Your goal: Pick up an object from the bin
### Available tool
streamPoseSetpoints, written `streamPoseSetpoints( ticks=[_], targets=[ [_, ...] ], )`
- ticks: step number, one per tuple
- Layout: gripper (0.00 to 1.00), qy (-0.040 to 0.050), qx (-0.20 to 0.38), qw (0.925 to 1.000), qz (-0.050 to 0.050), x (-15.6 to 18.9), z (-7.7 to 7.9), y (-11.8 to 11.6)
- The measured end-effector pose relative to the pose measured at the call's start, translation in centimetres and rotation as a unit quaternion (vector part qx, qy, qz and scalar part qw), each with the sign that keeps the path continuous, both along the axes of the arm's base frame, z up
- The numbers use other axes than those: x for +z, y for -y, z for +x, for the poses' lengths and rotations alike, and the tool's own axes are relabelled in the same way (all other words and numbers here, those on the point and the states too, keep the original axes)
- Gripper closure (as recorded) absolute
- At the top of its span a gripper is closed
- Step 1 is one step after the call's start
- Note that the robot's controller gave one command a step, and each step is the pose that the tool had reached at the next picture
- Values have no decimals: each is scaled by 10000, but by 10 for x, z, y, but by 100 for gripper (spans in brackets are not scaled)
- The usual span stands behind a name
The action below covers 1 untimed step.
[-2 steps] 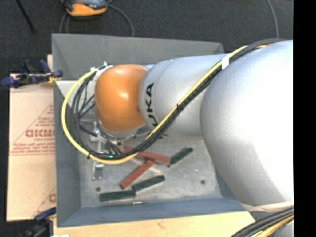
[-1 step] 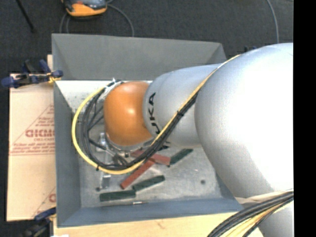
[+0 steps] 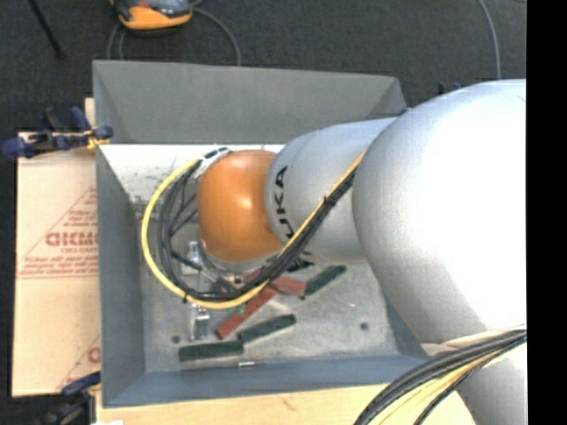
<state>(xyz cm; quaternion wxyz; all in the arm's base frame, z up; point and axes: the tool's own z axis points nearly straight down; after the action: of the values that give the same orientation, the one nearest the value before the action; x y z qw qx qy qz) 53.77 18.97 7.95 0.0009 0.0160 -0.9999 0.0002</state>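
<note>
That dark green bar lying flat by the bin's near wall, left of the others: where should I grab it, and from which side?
Take the dark green bar at mid-length, coming straight down and closing across its narrow width. It lies flat with its length along the near wall, and its middle looks clear of the neighbouring green stick.
</note>
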Motion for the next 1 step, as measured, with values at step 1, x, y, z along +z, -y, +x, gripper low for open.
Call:
streamPoseSetpoints(
  ticks=[1],
  targets=[
    [100,76,212,9997,36,3,-21,102]
  ],
)
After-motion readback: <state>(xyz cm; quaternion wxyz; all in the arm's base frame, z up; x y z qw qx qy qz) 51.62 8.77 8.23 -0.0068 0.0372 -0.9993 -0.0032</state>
